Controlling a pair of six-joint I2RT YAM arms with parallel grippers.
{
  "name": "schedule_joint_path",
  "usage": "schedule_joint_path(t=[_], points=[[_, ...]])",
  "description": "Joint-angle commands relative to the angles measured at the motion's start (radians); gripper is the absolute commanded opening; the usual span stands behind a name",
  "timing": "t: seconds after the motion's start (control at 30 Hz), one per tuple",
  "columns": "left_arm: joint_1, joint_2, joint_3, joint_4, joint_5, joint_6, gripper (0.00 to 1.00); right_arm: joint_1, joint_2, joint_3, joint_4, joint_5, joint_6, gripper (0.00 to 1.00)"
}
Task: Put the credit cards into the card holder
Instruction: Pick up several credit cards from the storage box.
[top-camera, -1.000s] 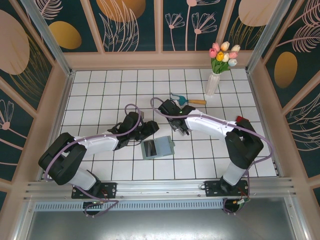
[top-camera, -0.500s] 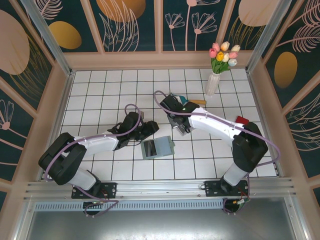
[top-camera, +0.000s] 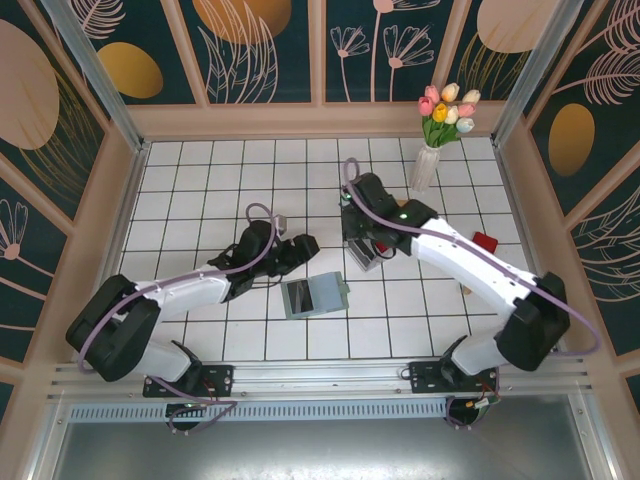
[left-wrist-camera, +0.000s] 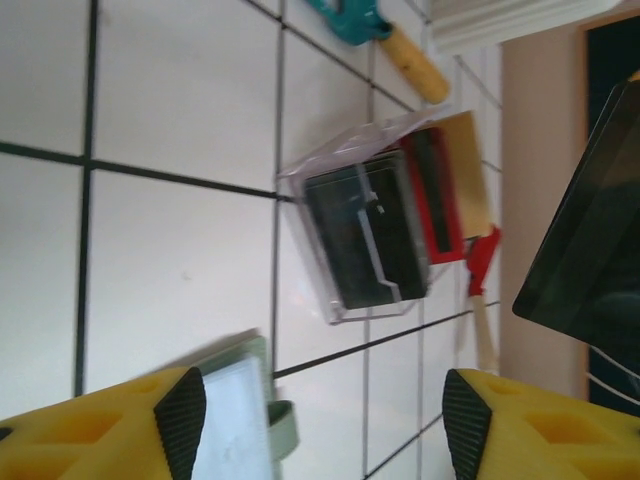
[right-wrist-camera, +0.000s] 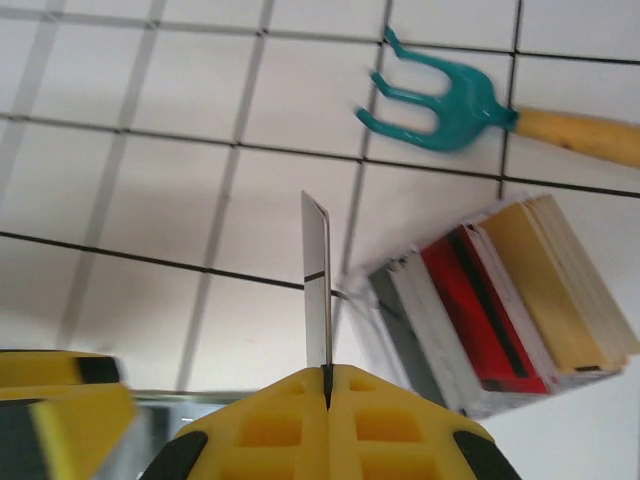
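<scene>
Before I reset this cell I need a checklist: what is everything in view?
card holder: one, sage green, grey-blue inside, open on the tiles between the arms
clear tray: one, transparent, beyond the card holder
credit cards: at least three, dark, red, beige, standing in the clear tray
held card: one, dark, seen edge-on above the tiles
rake: one, teal head, wooden handle, beyond the tray
shovel: one, red blade, wooden handle, right of the tray
vase: one, white, holding pink, yellow and white tulips, far right
table: one, white tiles
left gripper: one, yellow fingers, open, over the card holder's edge
right gripper: one, yellow fingers, shut on the held card
</scene>
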Motion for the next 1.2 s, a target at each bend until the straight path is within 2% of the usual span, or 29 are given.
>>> schedule_joint_path(t=[0.0, 0.1, 0.23, 0.3, 0.43, 0.53, 0.63, 0.87, 1.0, 1.17], points=[[0.033, -0.039, -0.038, 0.139, 0.083, -0.041, 0.69, -0.039, -0.073, -0.057, 0.130, -0.177, 0.099, 0.00], [0.063, -0.051, -0.057, 0.257, 0.158, -0.090, 0.71, -0.102, -0.130, -0.128, 0.239, -0.352, 0.183, 0.00], [0.093, -0.047, -0.042, 0.298, 0.202, -0.126, 0.75, -0.176, -0.170, -0.210, 0.347, -0.483, 0.315, 0.00], [0.108, -0.031, -0.025, 0.294, 0.214, -0.138, 0.75, -0.194, -0.129, -0.182, 0.297, -0.506, 0.327, 0.00], [0.120, 0.001, -0.005, 0.256, 0.197, -0.154, 0.75, -0.186, -0.012, -0.084, 0.120, -0.454, 0.311, 0.00], [0.120, 0.013, -0.005, 0.226, 0.181, -0.157, 0.75, -0.135, 0.067, 0.024, -0.040, -0.271, 0.307, 0.00], [0.119, 0.010, -0.019, 0.217, 0.164, -0.165, 0.75, -0.133, 0.126, 0.061, -0.078, -0.294, 0.326, 0.00], [0.119, 0.007, -0.032, 0.183, 0.153, -0.158, 0.75, -0.086, 0.255, 0.205, -0.236, -0.187, 0.388, 0.00], [0.120, 0.009, -0.038, 0.162, 0.137, -0.150, 0.75, -0.037, 0.314, 0.280, -0.309, -0.072, 0.417, 0.00], [0.120, 0.013, -0.039, 0.149, 0.130, -0.144, 0.75, 0.010, 0.376, 0.356, -0.366, 0.008, 0.424, 0.00]])
